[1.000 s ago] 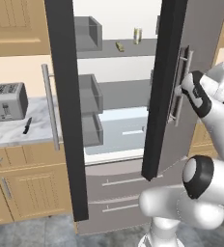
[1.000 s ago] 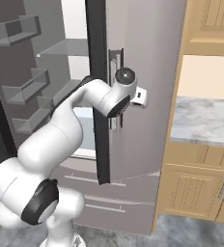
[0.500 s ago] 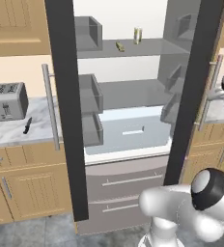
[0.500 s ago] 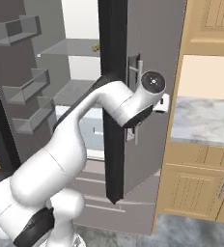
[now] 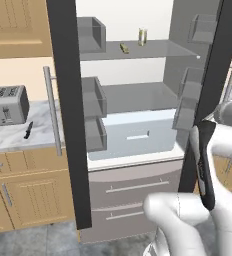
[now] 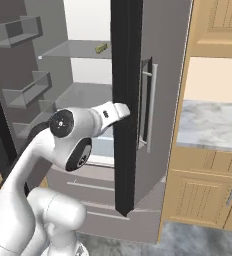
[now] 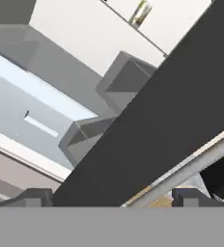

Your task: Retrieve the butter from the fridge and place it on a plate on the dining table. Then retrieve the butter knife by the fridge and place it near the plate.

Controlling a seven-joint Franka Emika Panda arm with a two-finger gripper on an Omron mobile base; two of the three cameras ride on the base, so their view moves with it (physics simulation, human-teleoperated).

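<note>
I see fridge (image 5: pixel 138 125) open, both doors wide. Butter (image 5: pixel 124 48) lies on upper glass shelf, beside pale can (image 5: pixel 143 36), long axis roughly across shelf. Gripper (image 7: pixel 109 195) spread, empty, by right door edge (image 7: pixel 147 140). Butter sits up, left, deeper inside from gripper.

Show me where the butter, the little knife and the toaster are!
butter (image 5: pixel 124 48): left base view, middle of the small yellow stick on the fridge's upper shelf.
butter knife (image 5: pixel 28 130): left base view, middle of the dark knife lying on the marble counter.
toaster (image 5: pixel 7 105): left base view, its grey front side.
</note>
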